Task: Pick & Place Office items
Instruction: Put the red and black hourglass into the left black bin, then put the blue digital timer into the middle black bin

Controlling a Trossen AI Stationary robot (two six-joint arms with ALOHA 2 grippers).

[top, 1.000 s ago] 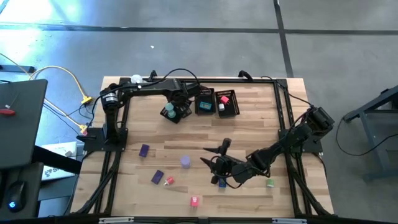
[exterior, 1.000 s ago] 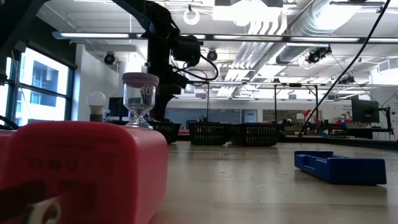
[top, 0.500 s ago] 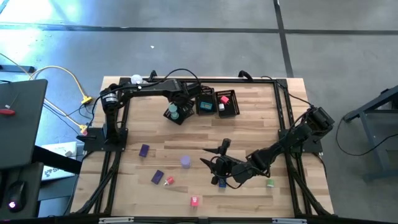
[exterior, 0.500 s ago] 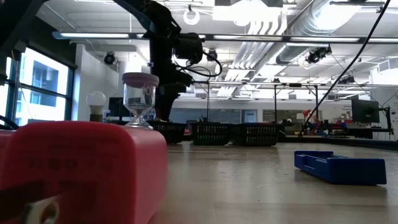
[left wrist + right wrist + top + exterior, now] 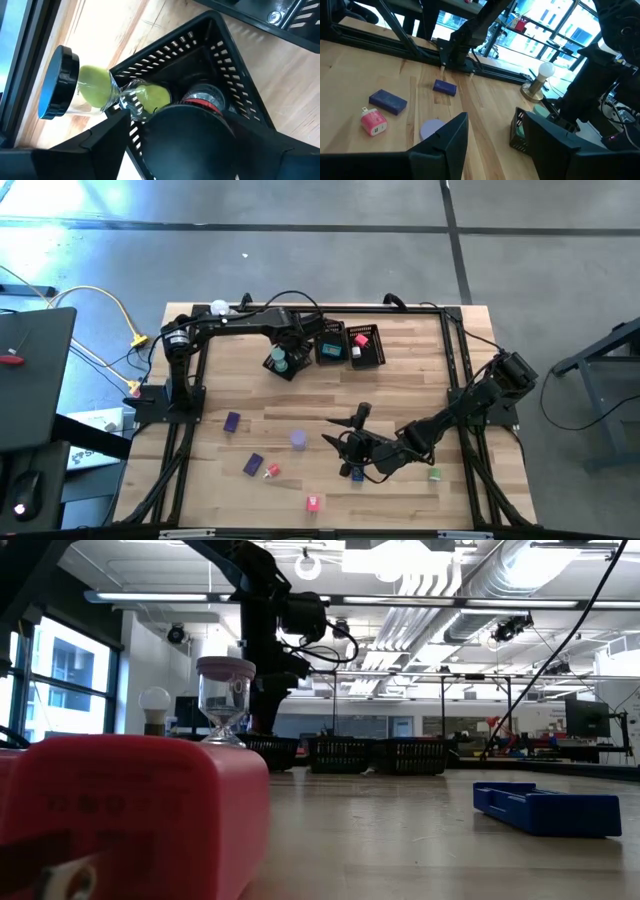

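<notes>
My left gripper [image 5: 287, 352] hovers at the leftmost black mesh basket [image 5: 272, 370] near the table's far edge, letting go of a green-sand hourglass [image 5: 95, 89]. The hourglass's far black-and-blue cap [image 5: 57, 82] shows beyond the basket's rim [image 5: 165, 42], over the wood. My right gripper [image 5: 347, 446] is high over the table's near middle, open and holding nothing, next to a blue piece [image 5: 357, 474]. Loose pieces lie on the wood: two purple blocks [image 5: 232, 421] [image 5: 253, 464], a lilac cylinder [image 5: 298, 439], red [image 5: 271, 471], pink [image 5: 313, 502] and green [image 5: 434, 474] ones. My left gripper is opening around the hourglass's near black end cap [image 5: 190, 132], which sits between the two fingers [image 5: 107, 137]. It comes from above, pointing down. The hourglass points away from the fingers, tilted, with its neck [image 5: 122, 97] crossing the basket's rim; whether it touches the rim I cannot tell.
Two more mesh baskets [image 5: 330, 355] [image 5: 367, 358] stand to the right of the first, each with pieces inside. A white ball on a metal base [image 5: 540, 80] stands at the far left corner. In the low view a red block [image 5: 130, 820] and a pink-capped hourglass [image 5: 225, 700] stand close by.
The left gripper has shifted a little toward the table's right over the leftmost basket, then kept still.
</notes>
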